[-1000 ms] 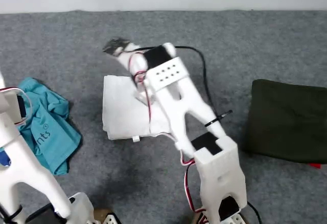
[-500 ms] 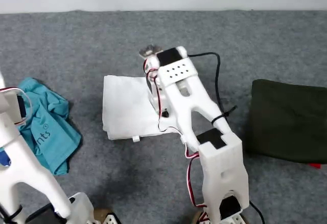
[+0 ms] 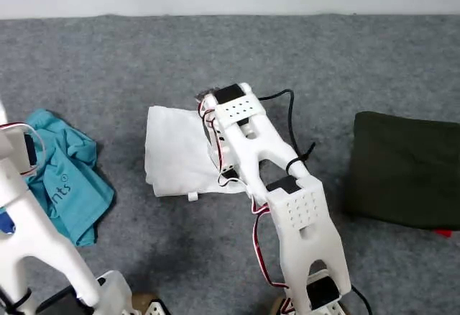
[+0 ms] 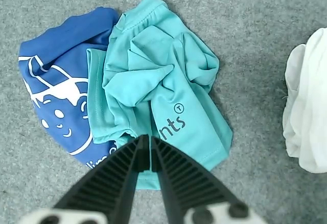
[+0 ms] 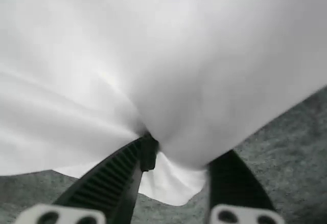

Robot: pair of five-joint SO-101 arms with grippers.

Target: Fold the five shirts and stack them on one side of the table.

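I'm watching the right gripper clamping a fold of the one white shirt, mid-table. The left gripper is hanging pinched shut and empty over one teal shirt, which is overlapping one blue shirt. One dark green shirt is lying folded far right.

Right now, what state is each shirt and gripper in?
white shirt: folded, right gripper on it
teal shirt: crumpled, lying on blue shirt
blue shirt: unfolded, partly covered
dark green shirt: folded flat
left gripper: shut, empty, above teal shirt
right gripper: in the white shirt's cloth
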